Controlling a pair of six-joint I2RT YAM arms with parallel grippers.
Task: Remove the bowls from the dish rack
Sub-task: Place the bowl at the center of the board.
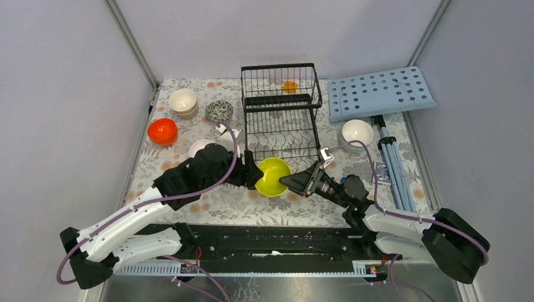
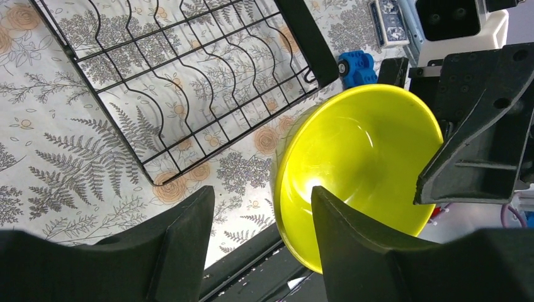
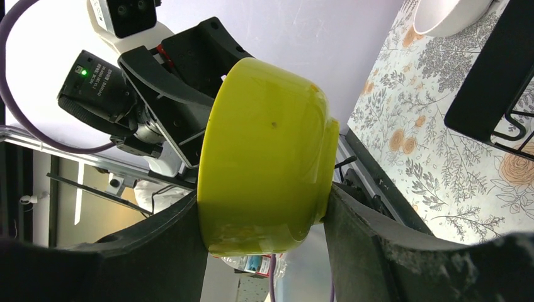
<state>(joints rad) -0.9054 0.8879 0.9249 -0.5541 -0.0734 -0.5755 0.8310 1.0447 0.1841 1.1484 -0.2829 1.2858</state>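
Between grey walls (image 1: 63,94), floral tablecloth (image 1: 280,212)

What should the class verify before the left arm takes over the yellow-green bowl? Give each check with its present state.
1. Hold of the right gripper on the yellow-green bowl: ok, clamped on both sides.
2. Placement of the left gripper astride the bowl's rim: ok.
3. Left jaws closed on the rim: not ok, a gap shows on the outer side.
4. Bowl apart from the dish rack: ok.
5. Rack unloaded: not ok, an orange bowl sits in its basket.
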